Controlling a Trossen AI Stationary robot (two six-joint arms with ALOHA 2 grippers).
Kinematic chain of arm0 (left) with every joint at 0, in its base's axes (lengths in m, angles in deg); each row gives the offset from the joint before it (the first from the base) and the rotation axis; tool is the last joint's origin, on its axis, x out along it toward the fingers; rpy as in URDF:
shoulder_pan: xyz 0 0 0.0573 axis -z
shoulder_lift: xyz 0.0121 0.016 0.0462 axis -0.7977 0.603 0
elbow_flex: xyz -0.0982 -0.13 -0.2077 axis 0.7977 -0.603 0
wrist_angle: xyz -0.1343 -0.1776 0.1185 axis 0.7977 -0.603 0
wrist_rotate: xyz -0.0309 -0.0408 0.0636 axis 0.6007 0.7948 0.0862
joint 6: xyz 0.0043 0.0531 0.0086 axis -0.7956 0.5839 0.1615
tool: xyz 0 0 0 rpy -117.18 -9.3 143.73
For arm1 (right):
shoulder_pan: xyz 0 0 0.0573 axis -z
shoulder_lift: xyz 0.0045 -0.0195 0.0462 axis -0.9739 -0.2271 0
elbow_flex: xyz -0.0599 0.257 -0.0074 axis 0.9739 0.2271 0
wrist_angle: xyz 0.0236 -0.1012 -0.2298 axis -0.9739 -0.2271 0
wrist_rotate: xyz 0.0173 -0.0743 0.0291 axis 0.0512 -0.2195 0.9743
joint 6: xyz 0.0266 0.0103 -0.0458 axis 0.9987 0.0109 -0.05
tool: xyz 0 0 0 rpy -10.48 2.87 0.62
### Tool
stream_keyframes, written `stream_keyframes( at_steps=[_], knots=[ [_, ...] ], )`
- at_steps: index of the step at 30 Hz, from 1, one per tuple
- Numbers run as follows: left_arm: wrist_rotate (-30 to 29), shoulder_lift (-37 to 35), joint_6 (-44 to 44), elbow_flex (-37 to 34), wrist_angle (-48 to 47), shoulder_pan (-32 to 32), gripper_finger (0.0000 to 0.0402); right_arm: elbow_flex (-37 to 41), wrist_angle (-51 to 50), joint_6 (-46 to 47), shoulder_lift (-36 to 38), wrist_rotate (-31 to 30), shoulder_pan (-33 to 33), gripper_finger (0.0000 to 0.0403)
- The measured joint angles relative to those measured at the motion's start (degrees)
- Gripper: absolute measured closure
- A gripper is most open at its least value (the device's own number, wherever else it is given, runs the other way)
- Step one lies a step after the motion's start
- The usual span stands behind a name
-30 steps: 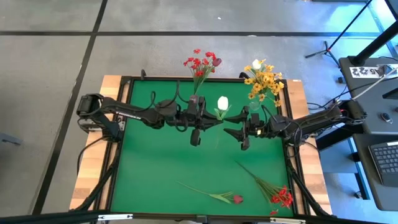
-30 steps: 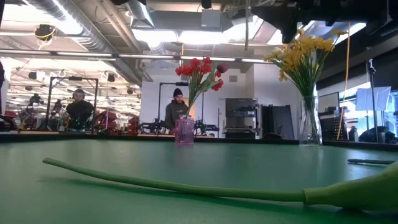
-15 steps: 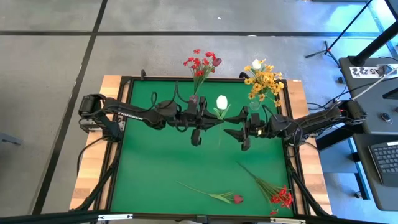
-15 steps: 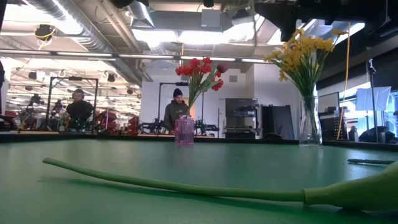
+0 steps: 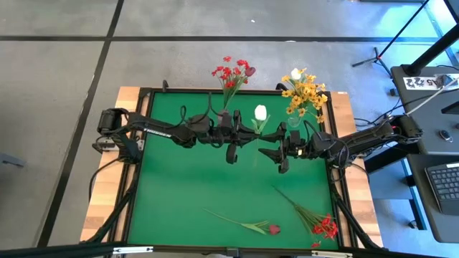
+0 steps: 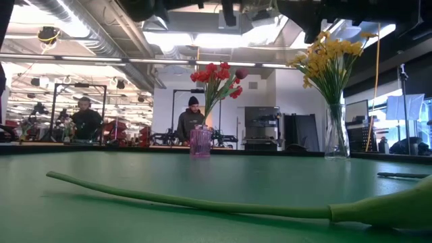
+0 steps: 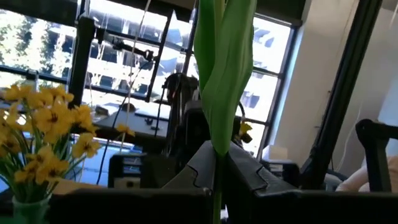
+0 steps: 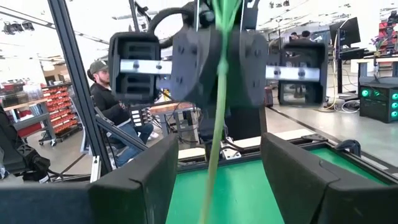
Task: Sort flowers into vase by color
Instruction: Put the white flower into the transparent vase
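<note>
From above, the left gripper [image 5: 244, 133] has its fingers clamped on the white flower [image 5: 260, 112] stem, mid-bench near the yellow bunch [image 5: 304, 93]. Right gripper [image 5: 266, 153] hangs alongside, fingers partly open. In the right wrist view, the stem [image 8: 214, 124] runs between those open fingers.

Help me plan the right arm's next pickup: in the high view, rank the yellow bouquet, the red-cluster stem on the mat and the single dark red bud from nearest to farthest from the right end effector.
From the right end effector:
1. Yellow bouquet, at the table's far edge, just beyond it.
2. Red-cluster stem, toward the near right corner.
3. Single dark red bud, near the front edge; close to the second, though that one's stem reaches nearer.
</note>
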Motion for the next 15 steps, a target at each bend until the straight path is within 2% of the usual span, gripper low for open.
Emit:
stream_keyframes(
  at_steps=[11,15],
  knots=[
    [0.18,0.48,-0.04,0.0,0.74,0.57,0.0392,0.0,0.54,0.17,0.0,-0.19,0.0,0.0176],
    [0.44,0.48,-0.02,0.0,0.6,0.7,0.0392,0.0,1.45,2.64,-0.85,-2.45,0.02,0.0176]
  ],
)
